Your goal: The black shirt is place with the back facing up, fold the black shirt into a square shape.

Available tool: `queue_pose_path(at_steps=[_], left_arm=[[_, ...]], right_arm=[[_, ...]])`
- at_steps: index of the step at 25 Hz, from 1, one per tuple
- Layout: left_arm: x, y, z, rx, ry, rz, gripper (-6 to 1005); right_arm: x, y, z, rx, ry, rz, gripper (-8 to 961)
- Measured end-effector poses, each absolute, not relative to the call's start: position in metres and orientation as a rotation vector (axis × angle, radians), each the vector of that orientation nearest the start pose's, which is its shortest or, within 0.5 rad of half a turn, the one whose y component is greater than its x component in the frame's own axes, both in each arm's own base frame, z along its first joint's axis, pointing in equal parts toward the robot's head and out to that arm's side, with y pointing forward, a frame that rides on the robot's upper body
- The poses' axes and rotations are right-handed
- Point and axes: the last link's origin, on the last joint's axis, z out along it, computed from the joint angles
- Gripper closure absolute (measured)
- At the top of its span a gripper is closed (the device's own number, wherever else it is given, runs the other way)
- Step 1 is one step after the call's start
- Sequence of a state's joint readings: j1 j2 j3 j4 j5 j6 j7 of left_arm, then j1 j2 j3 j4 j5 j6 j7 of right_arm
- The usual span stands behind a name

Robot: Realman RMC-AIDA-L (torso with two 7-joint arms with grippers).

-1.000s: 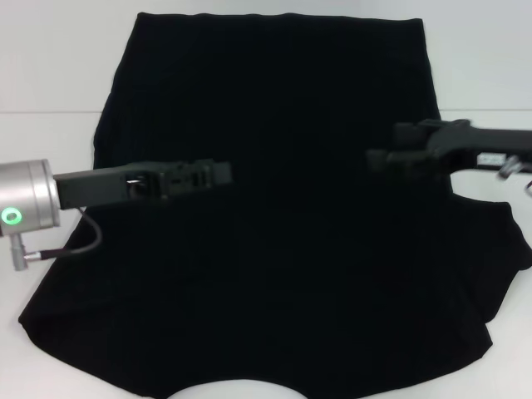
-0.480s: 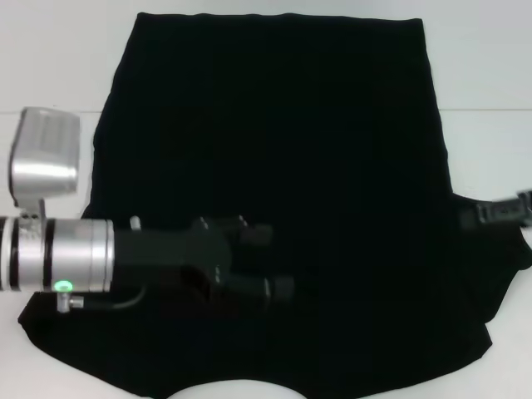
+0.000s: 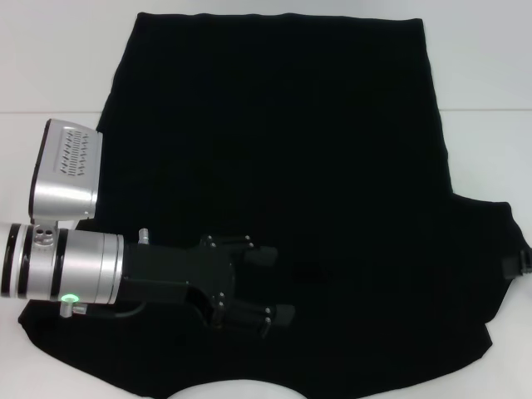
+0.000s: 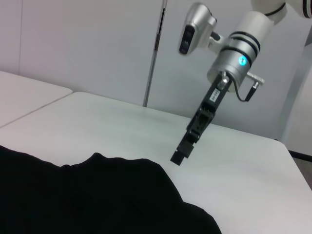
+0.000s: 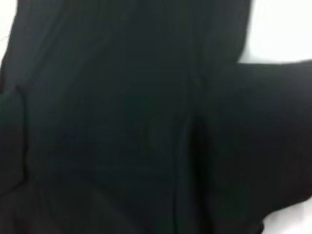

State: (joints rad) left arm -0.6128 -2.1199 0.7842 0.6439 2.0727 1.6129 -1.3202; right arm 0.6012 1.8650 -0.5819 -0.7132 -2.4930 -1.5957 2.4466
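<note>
Our left gripper [image 3: 270, 287], fingers spread, has swung down over the near part of the black shirt [image 3: 283, 150] lying flat on the table [image 3: 50, 66], while the right gripper [image 4: 179, 155] has withdrawn, so folding seems barely begun.

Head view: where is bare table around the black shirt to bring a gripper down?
Bare table lies off the black shirt at both far corners and beside its right sleeve. The near left is crowded by the left gripper.

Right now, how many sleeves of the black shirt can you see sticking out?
1 clearly: the black shirt has a sleeve spread toward the robot's right. The other may be folded in or hidden under the left pincer and its arm.
</note>
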Motion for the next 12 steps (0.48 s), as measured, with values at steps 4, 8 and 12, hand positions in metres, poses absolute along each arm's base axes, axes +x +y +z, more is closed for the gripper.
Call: queue_pose_path(at_steps=[4,8,12], left_arm=[[-0.225,0.326,-0.036,-2.974,-0.414,-0.648,72],[-0.224,0.328,-0.036,-2.969,-0.420,-0.642,79],[-0.225,0.328,-0.036,-2.966,-0.421,-0.640,79]], right_arm=[[0.333,0.344,0.088,-2.126,1.904,0.148,31],[0.332,0.350,0.082,-2.124,1.883,0.151,37],[0.331,0.357,0.071,-2.123,1.873,0.127,50]])
